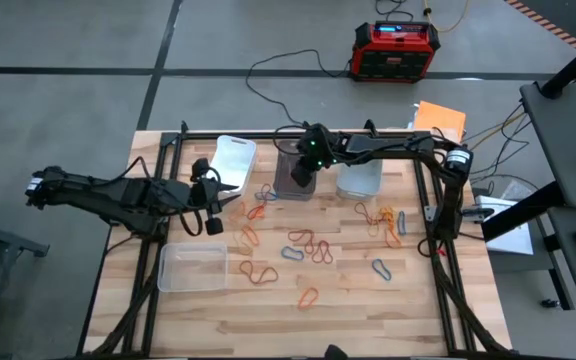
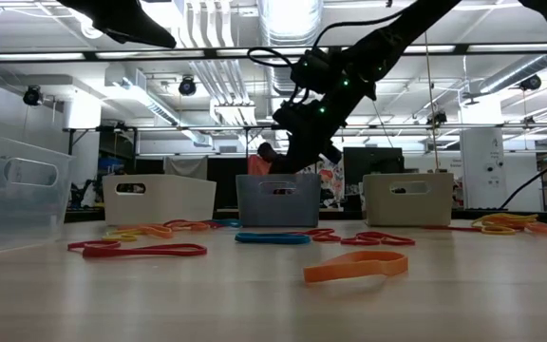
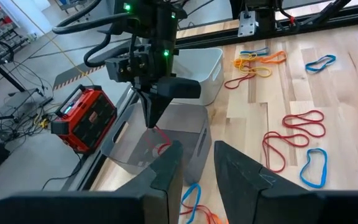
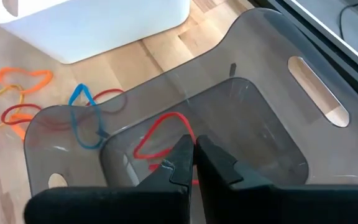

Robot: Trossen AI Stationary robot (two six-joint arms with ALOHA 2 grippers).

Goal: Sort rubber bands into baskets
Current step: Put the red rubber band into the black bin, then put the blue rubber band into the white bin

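Clenched right tool (image 4: pixel 193 163) inside the smoky basket (image 4: pixel 272 118), pinching a red rubber band (image 4: pixel 160 134). Left tool (image 1: pixel 211 205) partly parted, grasping nothing, beside the white basket (image 1: pixel 233 160). Other rubber bands (image 1: pixel 308 245) scattered over the tabletop (image 1: pixel 368 310) near that smoky basket.

Hidden and cut-off parts at the smoky basket (image 4: pixel 272 124)

Red rubber band (image 4: pixel 160 140) partly covered by right gripper (image 4: pixel 194 163) fingertips; grip on it not discernible. Clear basket (image 2: pixel 12 204) cropped at low view's edge. Left gripper (image 3: pixel 197 168) base cut off below.

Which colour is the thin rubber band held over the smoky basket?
Red rubber band, clearest in the right wrist view.
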